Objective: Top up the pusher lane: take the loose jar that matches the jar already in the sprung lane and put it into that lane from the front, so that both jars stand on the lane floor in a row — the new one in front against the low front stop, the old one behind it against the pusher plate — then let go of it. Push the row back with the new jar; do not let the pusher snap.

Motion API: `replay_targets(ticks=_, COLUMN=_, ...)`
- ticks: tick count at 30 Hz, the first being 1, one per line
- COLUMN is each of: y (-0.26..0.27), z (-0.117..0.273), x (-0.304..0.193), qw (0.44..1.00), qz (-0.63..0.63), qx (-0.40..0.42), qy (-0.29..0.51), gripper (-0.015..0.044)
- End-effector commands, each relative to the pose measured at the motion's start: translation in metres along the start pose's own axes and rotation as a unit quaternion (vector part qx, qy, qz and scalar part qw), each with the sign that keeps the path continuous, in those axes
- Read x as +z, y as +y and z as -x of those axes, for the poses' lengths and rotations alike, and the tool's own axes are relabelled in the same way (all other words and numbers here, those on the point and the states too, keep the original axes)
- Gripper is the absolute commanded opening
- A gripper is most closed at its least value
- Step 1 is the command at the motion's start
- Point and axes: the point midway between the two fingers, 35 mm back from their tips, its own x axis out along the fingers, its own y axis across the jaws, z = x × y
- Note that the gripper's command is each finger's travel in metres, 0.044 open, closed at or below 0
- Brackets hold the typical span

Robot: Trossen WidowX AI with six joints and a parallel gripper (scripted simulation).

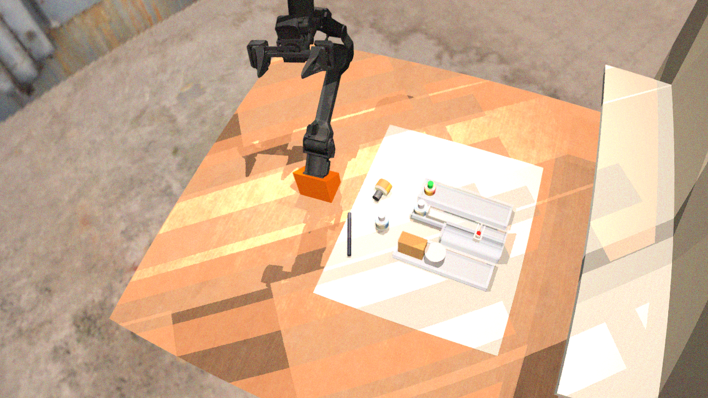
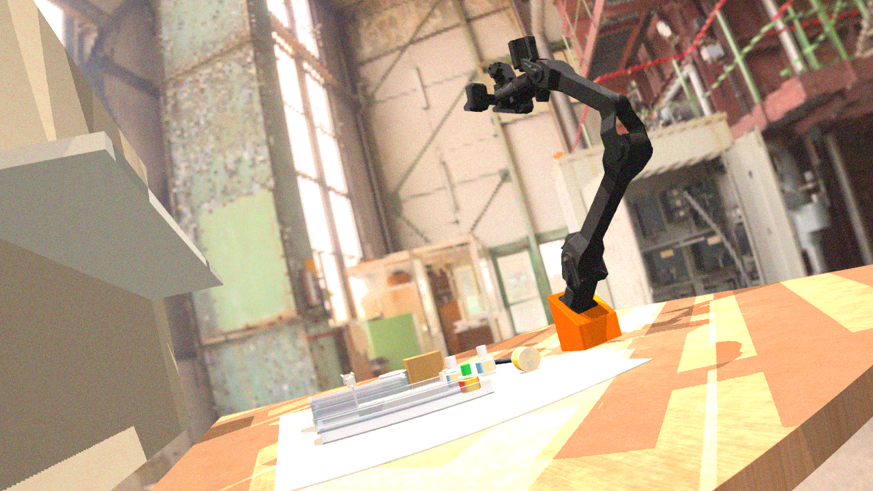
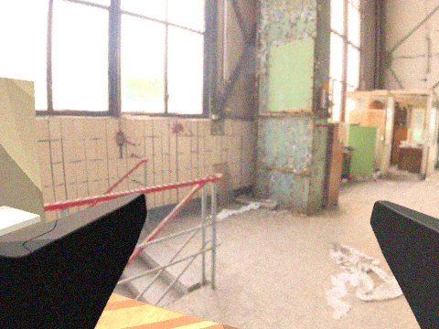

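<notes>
My gripper (image 1: 283,66) (image 2: 488,88) (image 3: 258,208) is open and empty, high above the table's far edge and far from the jars. The wrist view shows only the hall and a strip of table. A loose jar (image 1: 381,222) (image 2: 483,361) with a white cap and a blue band stands upright on the white mat (image 1: 396,287). A like jar (image 1: 420,207) (image 2: 450,365) stands at the front end of the grey lane unit (image 1: 487,205) (image 2: 366,406). A small pusher plate (image 1: 478,230) (image 2: 349,381) with a red mark stands further back in a lane.
A green-capped jar (image 1: 429,187) (image 2: 466,369) stands at the front of the far lane. A tan jar (image 1: 381,188) (image 2: 524,358) lies on its side. A brown box (image 1: 412,245) (image 2: 422,365), a white disc (image 1: 435,252) and a dark rod (image 1: 349,233) lie nearby. The orange arm base (image 1: 316,184) is left of the mat. A shelf (image 1: 628,163) stands on the right.
</notes>
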Motion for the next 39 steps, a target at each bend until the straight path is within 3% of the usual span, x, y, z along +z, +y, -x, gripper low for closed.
replay_targets(ticks=1, y=0.037, z=-0.037, x=-0.051, qw=0.992, qz=0.059, qx=0.063, qy=0.092, gripper=0.0440)
replay_targets(ticks=7, y=0.096, z=-0.064, x=-0.129, qw=0.955, qz=0.139, qx=0.155, qy=0.211, gripper=0.0440)
replay_targets(ticks=14, y=0.147, z=-0.065, x=-0.225, qw=0.878, qz=0.231, qx=0.254, qy=0.333, gripper=0.0440)
replay_targets(ticks=21, y=0.183, z=-0.031, x=-0.336, qw=0.739, qz=0.329, qx=0.366, qy=0.460, gripper=0.0440)
replay_targets(ticks=30, y=0.183, z=0.048, x=-0.448, qw=0.522, qz=0.399, qx=0.473, qy=0.587, gripper=0.0440)
replay_targets(ticks=39, y=0.187, z=0.054, x=-0.478, qw=0.507, qz=0.402, qx=0.478, qy=0.595, gripper=0.0440)
